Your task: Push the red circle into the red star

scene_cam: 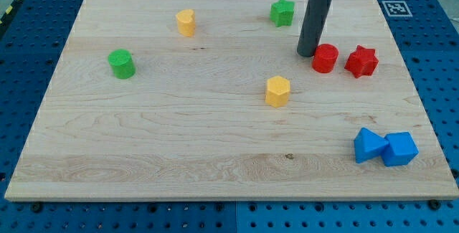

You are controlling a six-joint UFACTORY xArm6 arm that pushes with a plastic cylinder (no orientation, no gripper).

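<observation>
Mid-push: my tip (309, 52) at nine o'clock of the red circle (325, 58), probably touching; red star (361, 61) just beside at three o'clock on the bench (215, 154); no fingers fitted; next, straight shove toward three.

bench (179, 140): pale wood, fine grain lines
surround (29, 219): blue, dotted with dark holes
my tip (308, 54): dark grey rod
red circle (325, 58): solid red
red star (361, 61): solid red
green star (282, 12): bright green
green cylinder (122, 64): bright green
yellow blocks (186, 22), (277, 91): plain yellow
blue blocks (368, 145), (399, 149): plain blue
marker tag (396, 8), upper right of frame: black-and-white squares
</observation>
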